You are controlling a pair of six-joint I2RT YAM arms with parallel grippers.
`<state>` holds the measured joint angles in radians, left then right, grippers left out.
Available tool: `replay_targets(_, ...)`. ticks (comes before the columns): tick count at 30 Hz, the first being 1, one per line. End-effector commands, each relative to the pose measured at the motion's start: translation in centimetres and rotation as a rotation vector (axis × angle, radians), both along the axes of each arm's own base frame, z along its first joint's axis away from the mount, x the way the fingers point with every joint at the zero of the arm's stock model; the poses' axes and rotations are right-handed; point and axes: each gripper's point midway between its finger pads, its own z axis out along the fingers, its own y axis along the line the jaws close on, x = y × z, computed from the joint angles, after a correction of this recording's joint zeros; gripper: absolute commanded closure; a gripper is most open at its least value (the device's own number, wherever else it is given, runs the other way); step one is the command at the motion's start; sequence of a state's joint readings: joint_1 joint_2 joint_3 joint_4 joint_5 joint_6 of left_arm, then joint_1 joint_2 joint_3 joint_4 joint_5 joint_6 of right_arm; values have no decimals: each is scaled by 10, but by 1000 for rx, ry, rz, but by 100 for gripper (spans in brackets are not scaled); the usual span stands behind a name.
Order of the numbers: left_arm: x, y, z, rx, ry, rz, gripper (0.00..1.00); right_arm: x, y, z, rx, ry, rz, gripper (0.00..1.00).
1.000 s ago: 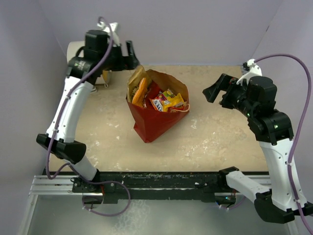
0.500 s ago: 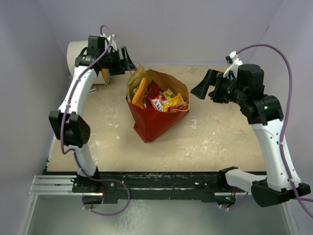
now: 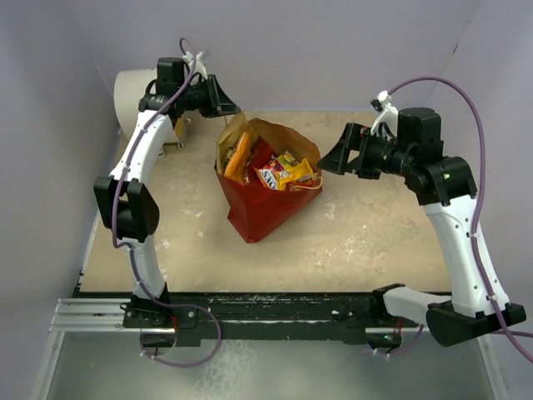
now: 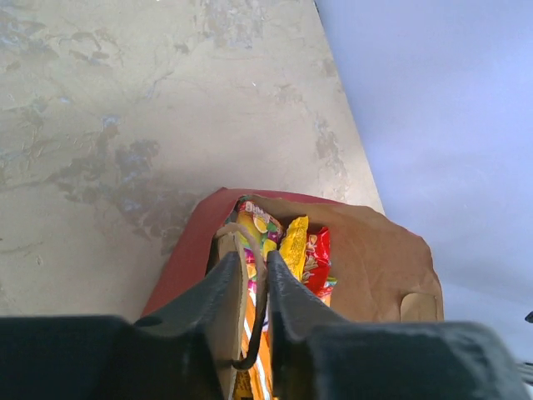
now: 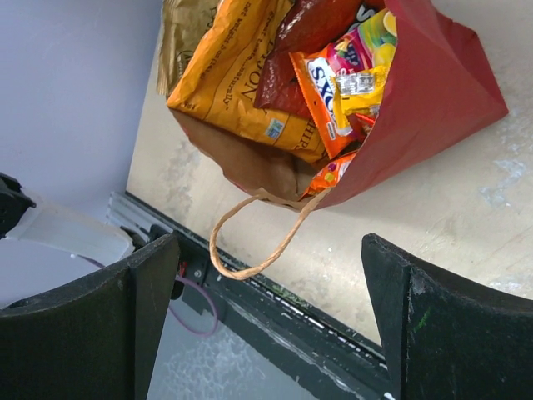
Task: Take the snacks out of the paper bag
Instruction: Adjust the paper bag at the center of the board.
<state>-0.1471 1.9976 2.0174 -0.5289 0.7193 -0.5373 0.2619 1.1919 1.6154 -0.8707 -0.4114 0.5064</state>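
Note:
The paper bag [image 3: 262, 208], red outside and brown inside, stands mid-table with its mouth up. It holds the snacks [image 3: 279, 171]: an orange flat packet [image 3: 241, 154], a tan-gold bag [image 5: 237, 75], a dark red bag [image 5: 308, 33] and candy packs [image 5: 321, 92]. My left gripper [image 3: 229, 108] is at the bag's far-left rim. In the left wrist view the left gripper [image 4: 252, 279] is closing on a string handle. My right gripper [image 3: 333, 154] hovers open just right of the bag. In its wrist view the right gripper [image 5: 268, 246] straddles the other string handle [image 5: 276, 257] without touching it.
A white cylinder [image 3: 133, 92] stands at the back left corner behind the left arm. Purple walls close the table on three sides. The black rail [image 3: 275, 308] runs along the near edge, and bare tabletop [image 3: 375, 233] lies around the bag.
The left gripper moved right to the bag's back rim and is closing on a string handle. The right gripper swung left toward the bag and stayed open.

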Motion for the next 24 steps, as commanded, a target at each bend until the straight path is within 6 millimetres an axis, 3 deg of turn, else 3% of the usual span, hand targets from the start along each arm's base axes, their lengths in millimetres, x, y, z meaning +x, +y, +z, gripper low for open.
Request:
replay_targets(1, -20, -4, 56, -53, -130, -24, 84, -9, 10, -3, 35, 44, 59, 8)
replay_targets(5, -40, -6, 66, -59, -119, -28, 100, -7, 6, -23, 23, 151, 1, 6)
replay_targets(11, -75, -29, 90, -68, -100, -59, 100, -11, 14, -59, 50, 340, -8, 7)
replay_targets(14, -93, -45, 95, -79, -52, -54, 100, -24, 24, -75, 80, 444, 63, 9)
replay_targets(18, -129, -91, 116, -143, -26, -105, 100, -42, 27, -78, 130, 502, 68, 16)
replay_targets(21, -163, -136, 131, -186, -8, -148, 100, -49, 16, -74, 125, 480, -30, 25)
replay_targets(24, -186, -166, 129, -188, 18, -152, 100, -61, 16, -71, 184, 458, -47, 49)
